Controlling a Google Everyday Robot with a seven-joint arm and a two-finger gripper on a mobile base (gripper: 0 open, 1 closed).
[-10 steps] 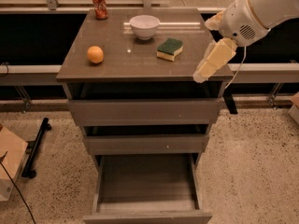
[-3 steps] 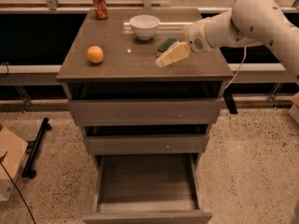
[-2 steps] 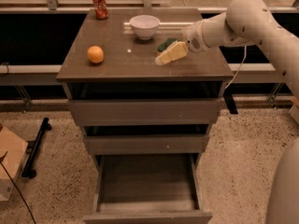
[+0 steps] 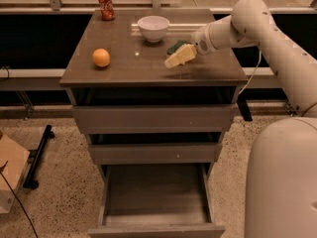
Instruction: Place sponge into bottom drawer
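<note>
Camera view looking down on a grey-brown cabinet with three stacked drawers. The bottom drawer (image 4: 157,195) stands pulled well out toward the viewer, and its flat floor holds nothing. The two drawers above it sit further in.

On the tabletop (image 4: 133,68), a red can (image 4: 105,4) stands at the back left, a white bowl (image 4: 153,28) at the back centre, and an orange (image 4: 101,57) toward the left edge. The sponge (image 4: 175,46) lies on the tabletop just right of the bowl. Only a sliver of its dark green top shows, because the robot's pale yellow hand (image 4: 181,56) sits directly in front of it and partly covers it. The white arm (image 4: 257,29) reaches in from the right side.

The hand seems to be touching the sponge, or at least just beside it, but the overlap hides the contact. Whether the hand is open, closed or gripping the sponge cannot be told.

The task looks to be at an early stage. The drawer is open and ready, and the sponge appears to rest at tabletop level, well apart from the drawer below. What likely remains is securing the grip, lifting, carrying the sponge forward and down past the cabinet front, and releasing it inside the bottom drawer.
</note>
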